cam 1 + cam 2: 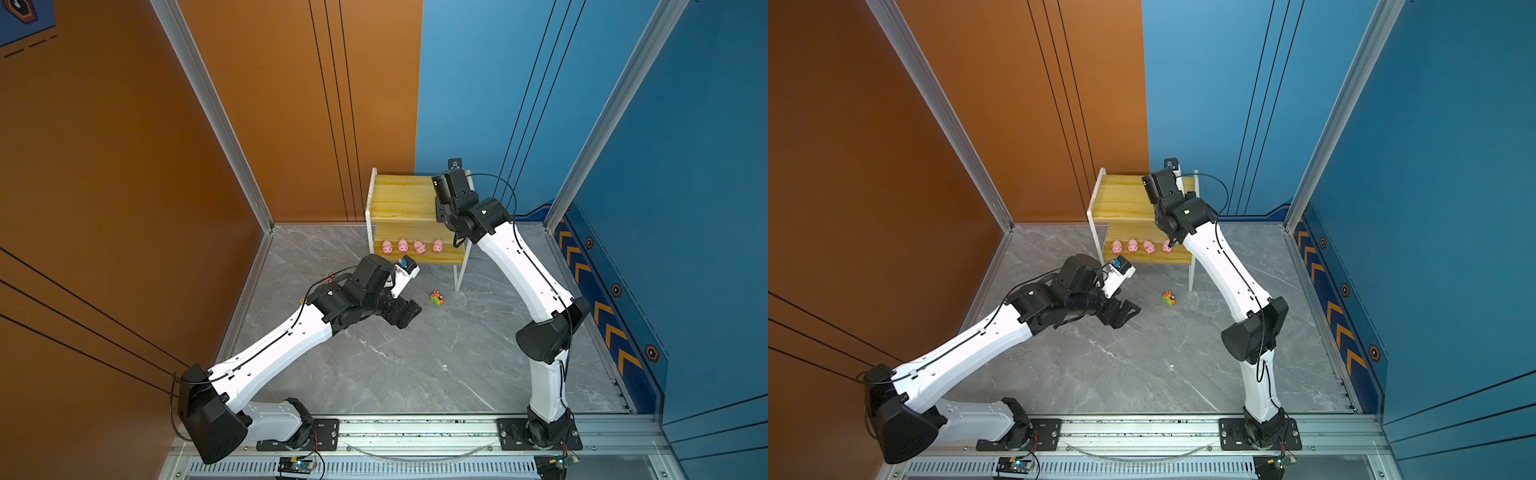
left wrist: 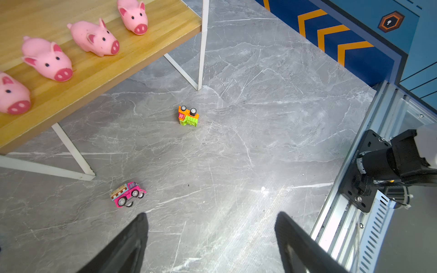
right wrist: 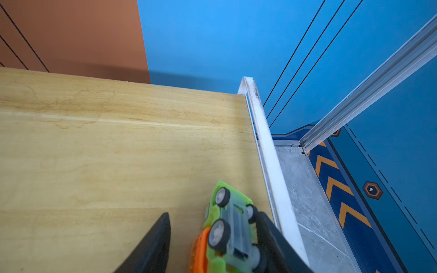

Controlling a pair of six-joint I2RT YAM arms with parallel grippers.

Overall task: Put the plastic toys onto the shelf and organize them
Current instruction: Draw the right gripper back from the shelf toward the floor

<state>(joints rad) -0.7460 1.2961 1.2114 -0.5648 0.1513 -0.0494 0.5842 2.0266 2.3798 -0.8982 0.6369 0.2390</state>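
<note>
Counter (image 1: 395,365) is the biggest thing here, wide and grey, and some toys lie on it. Next is the shelf (image 1: 399,195), standing at the far end of the counter by the wall. Its lower board (image 2: 142,47) has four pink pigs (image 1: 419,247) in a neat row, side by side, noses to the front. So the pigs look done.

The right gripper (image 3: 212,214) is up over the top board (image 3: 118,153), close to the white rail at its edge. Its two fingers are apart. A green car (image 3: 230,227) with an orange bit sits between them, tipped over with its wheels showing. It touches one finger, and there is a gap to the other, so I think the gripper is not squeezing it. It looks to be lying on the board. It is not on its wheels, so it may need fixing.

The left gripper (image 2: 211,213) hangs over the counter in front of the shelf, wide open and holding nothing. Near it is a pink car (image 2: 127,194), close to a shelf leg. Farther off, an orange-and-green car (image 2: 188,116) lies wheels up on the counter.

I think the job is about half done, with at least two cars left to lift up. More cars may hide behind the arms; I cannot tell.
</note>
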